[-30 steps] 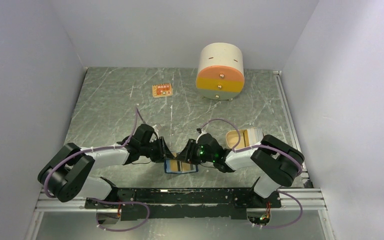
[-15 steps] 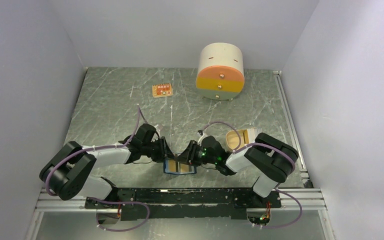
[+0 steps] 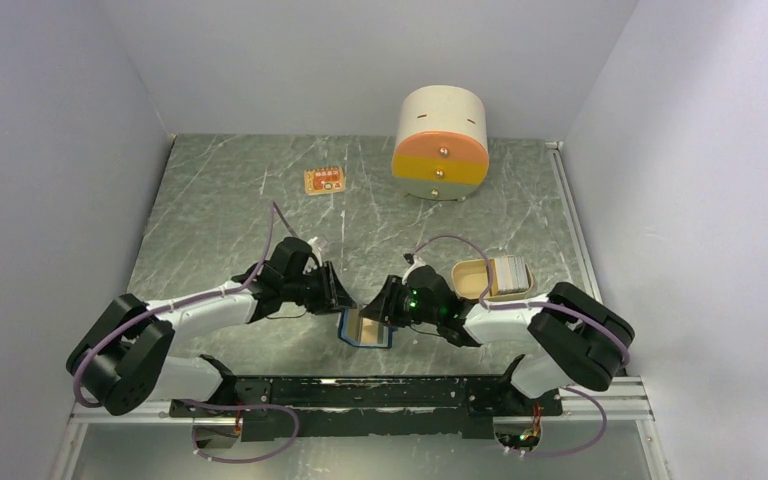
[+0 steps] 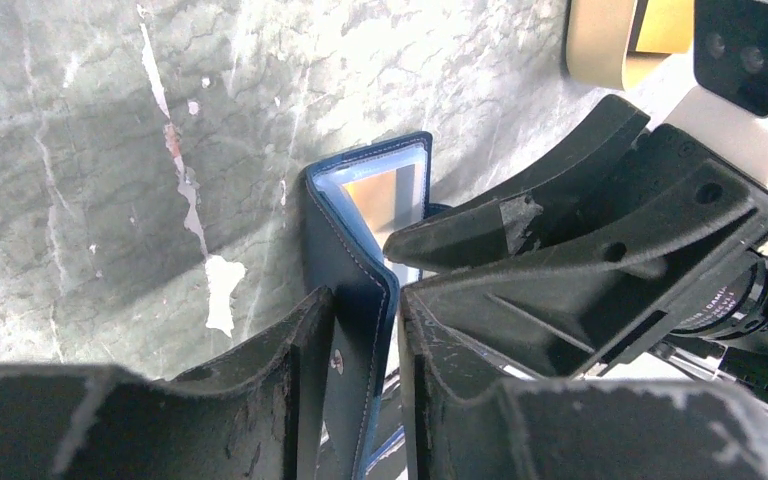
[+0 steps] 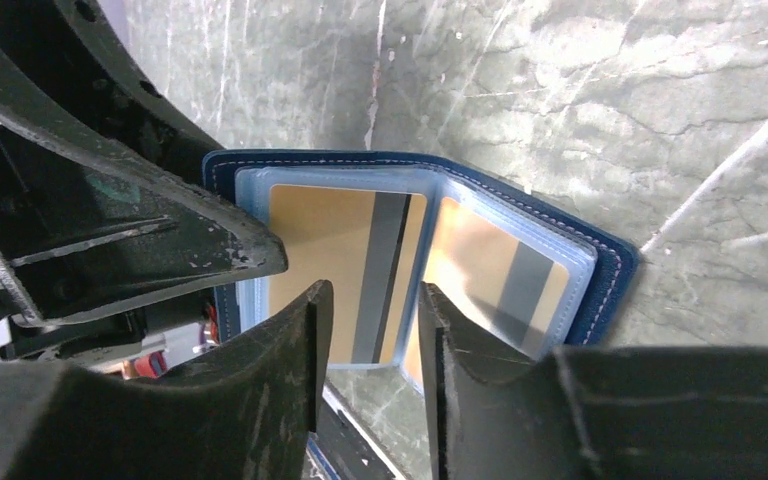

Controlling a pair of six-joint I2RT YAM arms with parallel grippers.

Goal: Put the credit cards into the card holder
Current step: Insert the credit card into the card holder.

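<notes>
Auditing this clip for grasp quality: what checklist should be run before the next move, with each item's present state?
1. Grip: left gripper pinches the card holder by one cover: not ok, its jaws are part open around it.
2. Grip: right gripper holding anything: cannot tell.
3. Two credit cards seated in the clear sleeves: ok.
4. Holder lying flat: not ok, one cover is raised.
5. All cards stowed: not ok, a stack sits in the beige tray.

Left arm (image 3: 205,308) and right arm (image 3: 505,322) are stretched low, elbows out, wrists converging on the card holder (image 3: 365,332). The left gripper (image 4: 365,298), at the holder's left edge, has its jaws part open astride the cover. The right gripper (image 5: 373,292), at the holder's right, has its jaws half apart astride the inner sleeves; grip unclear.
</notes>
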